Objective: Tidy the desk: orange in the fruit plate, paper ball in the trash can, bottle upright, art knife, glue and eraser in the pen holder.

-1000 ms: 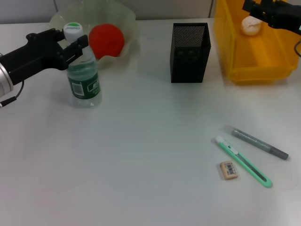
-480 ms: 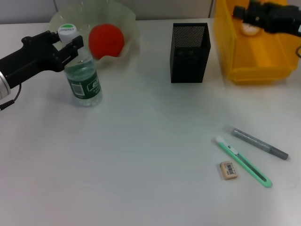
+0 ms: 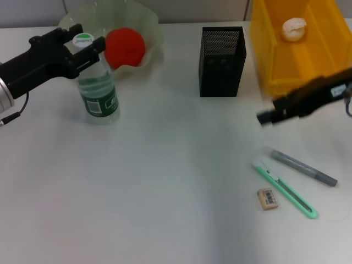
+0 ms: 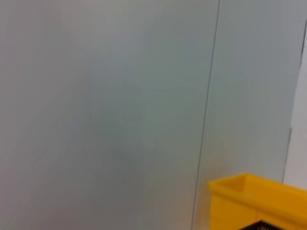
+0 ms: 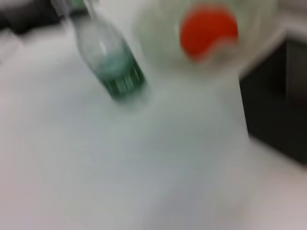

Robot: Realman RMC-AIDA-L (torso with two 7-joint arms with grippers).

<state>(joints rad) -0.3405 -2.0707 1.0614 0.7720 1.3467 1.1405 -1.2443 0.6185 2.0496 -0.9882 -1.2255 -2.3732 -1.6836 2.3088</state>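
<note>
Over the glue (image 3: 303,167), knife (image 3: 284,188) and eraser (image 3: 268,198), the right gripper (image 3: 265,117) has swung from the bin (image 3: 275,60), jaws unreadable; paper ball (image 3: 293,28) binned. Left gripper (image 3: 88,48) still grips the upright bottle (image 3: 97,82).

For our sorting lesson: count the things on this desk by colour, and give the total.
Green: 2, the bottle and art knife
Orange-red: 1, the orange
Black: 1, the pen holder
Yellow: 1, the trash can
White: 1, the paper ball
Grey: 1, the glue
Tan: 1, the eraser
Clear: 1, the fruit plate
Total: 9
</note>
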